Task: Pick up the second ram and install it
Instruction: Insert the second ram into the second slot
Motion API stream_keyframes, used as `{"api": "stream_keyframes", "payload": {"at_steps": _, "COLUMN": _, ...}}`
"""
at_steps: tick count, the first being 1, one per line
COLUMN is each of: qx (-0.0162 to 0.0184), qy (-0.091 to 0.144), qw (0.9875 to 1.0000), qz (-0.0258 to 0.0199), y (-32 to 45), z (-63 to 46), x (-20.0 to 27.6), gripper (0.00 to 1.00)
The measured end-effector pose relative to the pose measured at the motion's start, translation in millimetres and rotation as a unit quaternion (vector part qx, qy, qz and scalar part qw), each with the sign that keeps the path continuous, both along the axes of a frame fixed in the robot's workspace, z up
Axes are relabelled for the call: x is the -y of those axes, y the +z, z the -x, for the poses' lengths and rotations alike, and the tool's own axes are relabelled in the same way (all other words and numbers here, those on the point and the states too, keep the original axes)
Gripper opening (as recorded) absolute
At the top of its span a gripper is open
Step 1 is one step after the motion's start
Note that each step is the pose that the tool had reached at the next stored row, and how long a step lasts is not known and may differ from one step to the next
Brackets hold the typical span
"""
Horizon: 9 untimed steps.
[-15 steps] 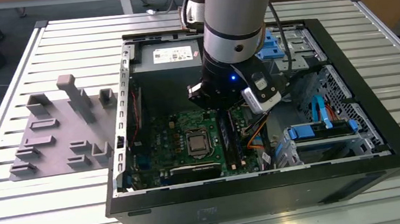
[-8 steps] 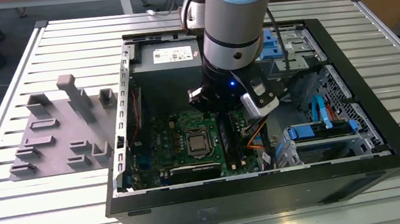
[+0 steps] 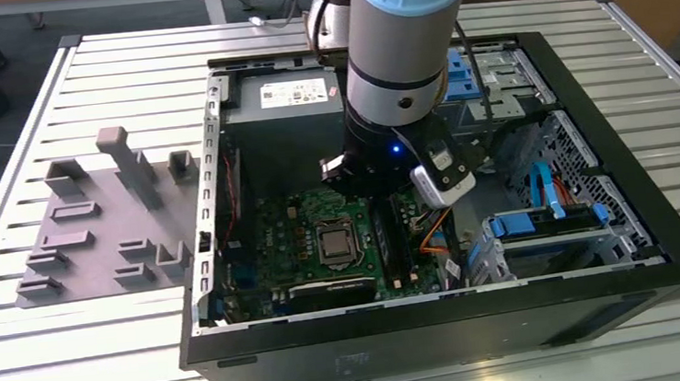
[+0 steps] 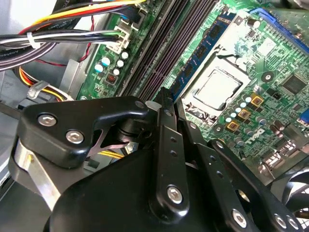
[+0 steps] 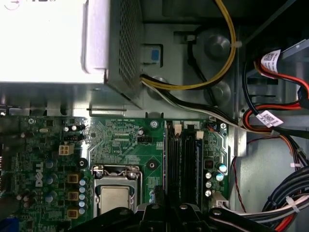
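Observation:
The second ram (image 4: 205, 48), a long blue stick with dark chips, stands on edge in the memory slot closest to the processor socket (image 4: 217, 89). One end of it runs into the narrow gap between my fingers (image 4: 164, 125). My gripper (image 4: 175, 104) is shut on that end, low over the green motherboard (image 3: 283, 242). In the first wrist view the same stick (image 5: 168, 159) shows edge-on, straight ahead of the gripper (image 5: 169, 209). In the exterior view the gripper (image 3: 377, 192) hangs inside the open computer case, with the stick (image 3: 384, 235) below it.
A grey fixture (image 3: 103, 225) with upright blocks lies on the slatted table at the exterior view's left. The power supply (image 5: 63, 43), bundled cables (image 5: 275, 125) and drive cages (image 3: 553, 227) crowd around the motherboard inside the black case (image 3: 638, 220).

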State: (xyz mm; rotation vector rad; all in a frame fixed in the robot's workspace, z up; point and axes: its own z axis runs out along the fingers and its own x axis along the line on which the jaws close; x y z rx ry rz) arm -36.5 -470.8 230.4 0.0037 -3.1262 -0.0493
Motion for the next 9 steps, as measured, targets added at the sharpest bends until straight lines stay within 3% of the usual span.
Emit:
{"api": "stream_keyframes", "payload": {"at_steps": 6, "qx": 0.0000, "qy": 0.000, "qw": 1.0000, "qz": 0.0000, "y": 0.0, "z": 0.0, "x": 0.2, "gripper": 0.14}}
{"api": "stream_keyframes", "payload": {"at_steps": 9, "qx": 0.0000, "qy": 0.000, "qw": 1.0000, "qz": 0.0001, "y": 0.0, "z": -0.1, "x": 2.8, "gripper": 0.14}}
